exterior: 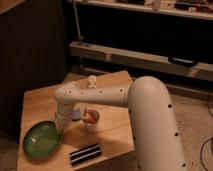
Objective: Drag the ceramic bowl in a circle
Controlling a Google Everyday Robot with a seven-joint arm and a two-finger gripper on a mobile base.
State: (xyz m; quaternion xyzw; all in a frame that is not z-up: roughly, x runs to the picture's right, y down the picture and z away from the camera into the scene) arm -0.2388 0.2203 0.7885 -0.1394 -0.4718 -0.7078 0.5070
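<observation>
The ceramic bowl (42, 140) is a wide, shallow, glossy green dish with a darker rim. It sits near the front left corner of the small wooden table (112, 122). My white arm reaches leftward across the table. My gripper (61, 128) points down at the bowl's right rim and seems to touch it. A small white cup with orange contents (91, 118) stands just right of the gripper.
A black and white striped flat object (85, 153) lies near the table's front edge. A small white figure (92, 81) stands at the table's back. A small bluish item (76, 115) sits by the wrist. Dark cabinet at left, metal shelving behind.
</observation>
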